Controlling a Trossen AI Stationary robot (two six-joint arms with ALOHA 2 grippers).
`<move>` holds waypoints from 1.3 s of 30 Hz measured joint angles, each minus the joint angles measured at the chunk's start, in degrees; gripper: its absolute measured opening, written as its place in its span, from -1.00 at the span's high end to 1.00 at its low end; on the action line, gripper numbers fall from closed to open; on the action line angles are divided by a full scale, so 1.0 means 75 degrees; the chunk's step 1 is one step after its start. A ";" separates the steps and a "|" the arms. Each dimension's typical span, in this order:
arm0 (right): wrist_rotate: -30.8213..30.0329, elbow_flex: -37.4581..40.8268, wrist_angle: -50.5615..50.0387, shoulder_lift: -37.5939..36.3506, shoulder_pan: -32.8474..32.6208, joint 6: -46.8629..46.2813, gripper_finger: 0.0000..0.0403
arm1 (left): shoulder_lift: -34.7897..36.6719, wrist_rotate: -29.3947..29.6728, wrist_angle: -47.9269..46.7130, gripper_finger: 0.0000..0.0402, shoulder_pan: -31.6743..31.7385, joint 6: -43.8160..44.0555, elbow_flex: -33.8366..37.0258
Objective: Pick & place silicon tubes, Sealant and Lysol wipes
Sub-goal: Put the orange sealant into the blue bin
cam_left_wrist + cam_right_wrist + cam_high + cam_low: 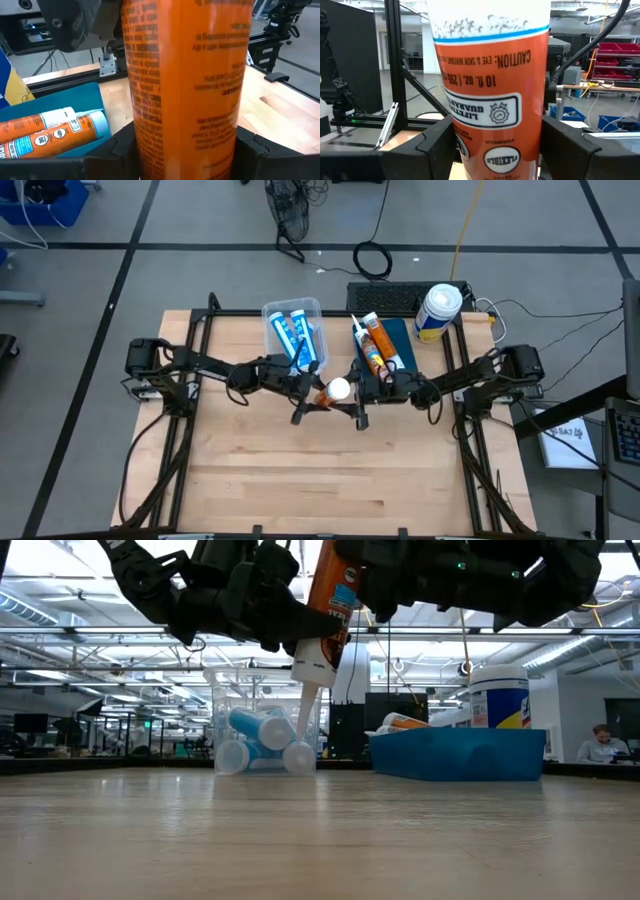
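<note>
An orange sealant tube [332,595] with a white shoulder and a nozzle [306,710] pointing down is held above the table's middle. From above, its white round end [338,388] shows. My left gripper [316,387] comes from the left and my right gripper [362,388] from the right; only the left is shut on this tube. A clear bin [293,330] holds blue tubes. A blue tray [400,340] holds orange tubes [372,345]. The Lysol wipes [438,312] canister stands upright at the far right. My left gripper pinches the tube's orange body [145,150] between its two fingers [117,152], coming level from the table's left and lying across the tube. The tube stands nearly upright, nozzle down, clear of the table. My right gripper has the same tube's orange body [465,147] between its two open fingers [435,145], level from the table's right and across the tube. In its view, the white band [490,20] lies beyond the fingers.
The clear bin and the blue tray stand side by side behind the grippers at the table's far edge. A dark keyboard [385,295] lies beyond the table. The near half of the wooden table [320,480] is bare wood.
</note>
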State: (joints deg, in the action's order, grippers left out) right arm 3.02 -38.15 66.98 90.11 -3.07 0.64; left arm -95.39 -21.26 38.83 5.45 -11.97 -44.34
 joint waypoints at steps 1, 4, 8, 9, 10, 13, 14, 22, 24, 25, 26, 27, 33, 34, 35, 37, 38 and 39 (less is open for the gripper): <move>-0.0011 0.0000 -0.0008 0.0000 0.0000 -0.0017 -0.20 | 0.0000 -0.0008 0.0014 -0.03 0.0000 0.0000 0.0000; -0.0004 -0.0038 -0.0045 0.0008 0.0000 -0.0108 -0.20 | 0.0000 -0.0053 0.0052 -0.03 0.0000 0.0006 0.0000; 0.0007 -0.0195 -0.0321 0.0020 -0.0003 0.0001 -0.17 | 0.0000 -0.0128 0.0090 -0.03 0.0000 0.0000 0.0000; 0.0006 -0.0226 -0.0382 0.0020 -0.0003 0.0045 -0.13 | 0.0000 -0.0128 0.0087 -0.03 0.0003 0.0005 0.0000; 0.0007 -0.0230 -0.0390 0.0020 0.0000 0.0085 -0.07 | 0.0000 -0.0125 0.0085 -0.02 0.0003 0.0034 0.0000; 0.0001 -0.0230 -0.0337 0.0023 0.0000 0.0164 0.04 | 0.0000 -0.0123 0.0096 -0.07 0.0000 0.0180 0.0003; 0.0007 -0.0230 -0.0322 0.0024 -0.0002 0.0181 0.04 | 0.0000 -0.0112 0.0095 -0.12 0.0000 0.0284 0.0002; -0.0007 -0.0230 -0.0380 0.0047 0.0003 0.0318 0.04 | 0.0101 -0.0044 0.0036 -0.56 0.0011 0.1328 -0.0003; -0.0188 -0.0230 -0.0472 0.0029 0.0003 0.0356 0.04 | 0.0117 -0.0047 0.0046 -0.63 0.0016 0.1563 -0.0015; -0.0235 -0.0230 -0.0576 -0.0023 0.0003 0.0421 0.04 | 0.0184 -0.0051 -0.0053 -0.65 0.0029 0.1701 -0.0015; -0.0331 -0.0230 -0.0688 -0.0084 0.0003 0.0465 0.04 | 0.0304 -0.0080 -0.0244 -0.68 0.0050 0.1815 -0.0006; -0.0497 -0.0230 -0.0763 -0.0134 0.0003 0.0544 0.04 | 0.0414 -0.0136 -0.0369 -0.70 0.0078 0.1914 -0.0001; -0.1510 -0.0227 -0.2431 -0.1064 0.0006 0.0809 0.04 | 0.1504 -0.0158 -0.2162 -0.75 0.0329 0.1908 -0.0003; -0.1740 -0.0221 -0.2793 -0.1305 0.0006 0.0878 0.04 | 0.1727 -0.0167 -0.2480 -0.75 0.0328 0.1765 -0.0003; -0.1962 -0.0219 -0.3038 -0.1547 0.0006 0.0950 0.04 | 0.1943 -0.0169 -0.2766 -0.75 0.0300 0.1582 -0.0003; -0.2416 -0.0230 -0.3676 -0.2102 0.0028 0.1068 0.04 | 0.2321 -0.0169 -0.3205 -0.75 0.0204 0.1138 -0.0003; -0.2716 -0.0230 -0.4132 -0.2404 0.0086 0.1091 0.04 | 0.2480 -0.0166 -0.3351 -0.74 0.0144 0.0906 -0.0006; -0.2887 -0.0244 -0.4582 -0.2678 0.0181 0.1061 0.04 | 0.2644 -0.0169 -0.3573 -0.74 0.0093 0.0685 -0.0006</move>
State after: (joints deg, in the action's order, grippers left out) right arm -18.63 -39.98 32.61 70.02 -1.72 8.59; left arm -75.56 -22.52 12.03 6.15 -6.83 -44.38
